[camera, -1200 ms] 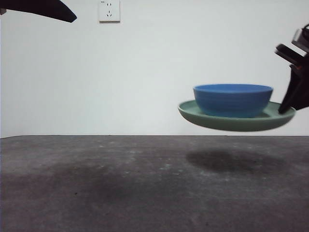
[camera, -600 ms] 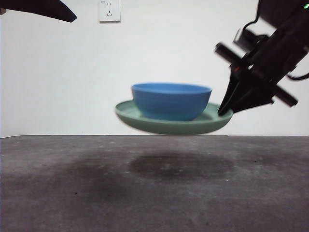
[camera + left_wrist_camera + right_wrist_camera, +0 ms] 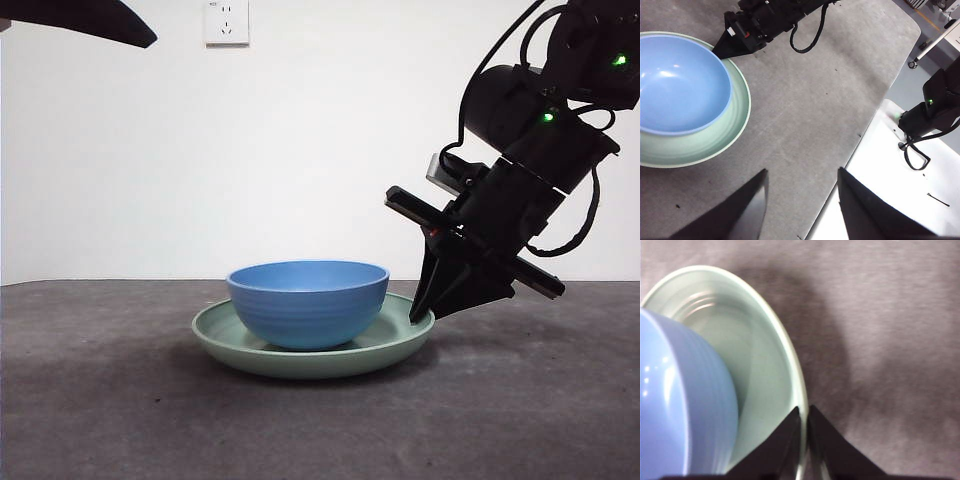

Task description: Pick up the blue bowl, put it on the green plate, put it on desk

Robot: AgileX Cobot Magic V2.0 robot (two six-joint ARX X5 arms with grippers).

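Observation:
The blue bowl point(image 3: 308, 300) sits inside the green plate point(image 3: 400, 345), and the plate now rests on the dark desk point(image 3: 120, 400). My right gripper point(image 3: 425, 315) reaches down from the upper right and is shut on the plate's right rim. In the right wrist view its jaws pinch that pale rim of the green plate point(image 3: 767, 365) between them at the right gripper point(image 3: 804, 440), with the blue bowl point(image 3: 680, 405) beside it. The left wrist view looks down on the blue bowl point(image 3: 677, 82), the green plate point(image 3: 715, 142) and the other arm; my left gripper point(image 3: 801, 192) hangs open and apart from them.
A white wall with a socket point(image 3: 226, 22) stands behind the desk. The waiting arm shows as a black tip point(image 3: 80, 20) at the top left. In the left wrist view the desk's edge point(image 3: 865, 130) meets a white surface point(image 3: 900, 185) with cables.
The right gripper has carried the plate with the bowl leftward and down; it hung above the desk before and now rests on it.

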